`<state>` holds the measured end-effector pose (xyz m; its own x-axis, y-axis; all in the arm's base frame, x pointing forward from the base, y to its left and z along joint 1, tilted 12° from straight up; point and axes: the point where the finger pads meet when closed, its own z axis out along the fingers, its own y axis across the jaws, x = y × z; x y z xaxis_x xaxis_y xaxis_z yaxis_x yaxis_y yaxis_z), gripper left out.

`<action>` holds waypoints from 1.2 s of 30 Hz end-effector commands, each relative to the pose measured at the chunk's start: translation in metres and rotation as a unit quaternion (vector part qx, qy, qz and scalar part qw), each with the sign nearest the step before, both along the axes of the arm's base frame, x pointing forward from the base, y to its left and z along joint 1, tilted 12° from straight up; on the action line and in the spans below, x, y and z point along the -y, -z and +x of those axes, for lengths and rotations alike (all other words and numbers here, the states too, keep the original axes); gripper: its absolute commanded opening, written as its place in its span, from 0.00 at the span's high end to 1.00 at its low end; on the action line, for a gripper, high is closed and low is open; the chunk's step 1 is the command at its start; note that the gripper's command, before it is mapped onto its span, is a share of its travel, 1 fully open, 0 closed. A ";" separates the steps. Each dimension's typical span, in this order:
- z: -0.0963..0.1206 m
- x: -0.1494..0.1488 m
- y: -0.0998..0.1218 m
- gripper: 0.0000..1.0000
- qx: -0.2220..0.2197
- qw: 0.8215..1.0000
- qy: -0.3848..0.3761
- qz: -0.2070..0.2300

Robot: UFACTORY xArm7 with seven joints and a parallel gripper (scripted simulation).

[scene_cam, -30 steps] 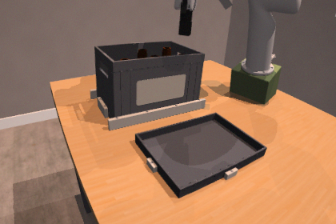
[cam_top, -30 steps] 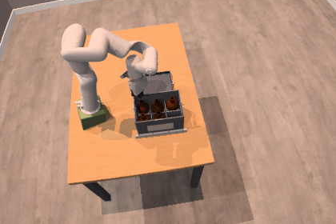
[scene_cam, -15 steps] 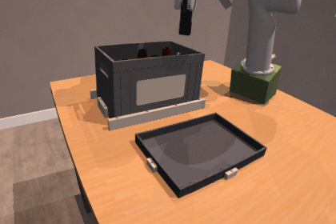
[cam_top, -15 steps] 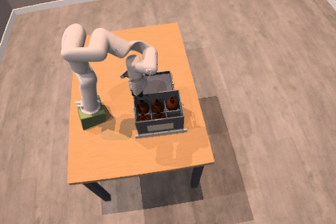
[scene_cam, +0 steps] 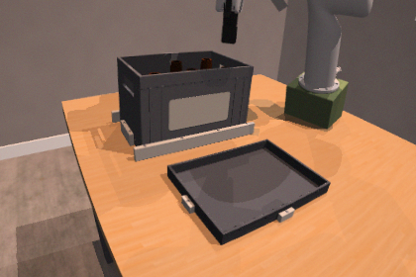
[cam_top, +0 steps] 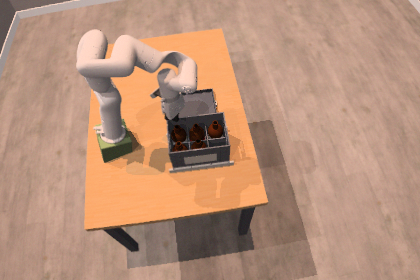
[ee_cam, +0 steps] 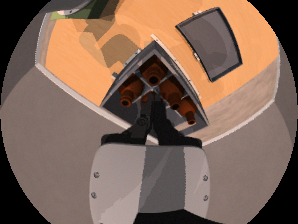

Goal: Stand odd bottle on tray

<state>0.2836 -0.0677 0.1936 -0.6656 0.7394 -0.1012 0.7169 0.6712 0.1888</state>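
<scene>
The dark crate (cam_top: 224, 155) (scene_cam: 156, 108) stands upright with five brown bottles in its compartments. Three bottles (cam_top: 178, 134) (cam_top: 196, 133) (cam_top: 215, 129) stand in the row nearer the tray, and two (cam_top: 180, 147) (cam_top: 198, 145) in the other row; that row's right compartment holds no bottle. In the wrist view, the fingers partly hide one bottle. Neck thickness differences cannot be told. The flat dark tray (cam_top: 200, 104) (scene_cam: 243, 177) (ee_cam: 212, 45) lies level beside the crate with no bottle on it. My gripper (cam_top: 172, 118) (scene_cam: 229, 42) (ee_cam: 153, 101) is shut and empty, above the crate's rim.
Light rails (cam_top: 201, 167) (scene_cam: 195, 141) lie along the crate's base. Small light blocks (scene_cam: 188, 204) (scene_cam: 285, 215) sit against the tray's edges. The arm's green base block (cam_top: 116, 149) (scene_cam: 316, 104) stands on the wooden table (cam_top: 150, 204) (scene_cam: 362, 202). The crate's high walls and dividers surround the bottles.
</scene>
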 end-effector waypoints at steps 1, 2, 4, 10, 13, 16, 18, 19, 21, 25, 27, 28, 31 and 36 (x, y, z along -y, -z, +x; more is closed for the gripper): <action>0.017 0.000 -0.007 1.00 0.003 1.000 -0.002 0.007; 0.029 0.001 -0.011 1.00 0.003 1.000 -0.003 0.011; 0.048 0.002 -0.016 1.00 0.004 1.000 -0.004 0.016; 0.090 0.005 -0.025 1.00 0.003 1.000 -0.005 0.021; 0.108 0.006 -0.028 1.00 0.002 1.000 -0.004 0.020; 0.130 0.008 -0.031 1.00 0.001 1.000 -0.003 0.016; 0.144 0.009 -0.033 1.00 0.001 1.000 -0.002 0.012; 0.152 0.010 -0.034 1.00 0.001 1.000 -0.002 0.009; 0.166 0.011 -0.036 1.00 0.001 1.000 0.000 0.003; 0.172 0.011 -0.037 1.00 0.001 1.000 0.000 0.000; 0.172 0.011 -0.037 1.00 0.001 1.000 0.000 0.000; 0.172 0.011 -0.037 1.00 0.001 1.000 0.000 0.000; 0.172 0.011 -0.037 0.35 0.001 1.000 0.000 0.000; 0.172 0.011 -0.037 0.35 0.001 1.000 0.000 0.000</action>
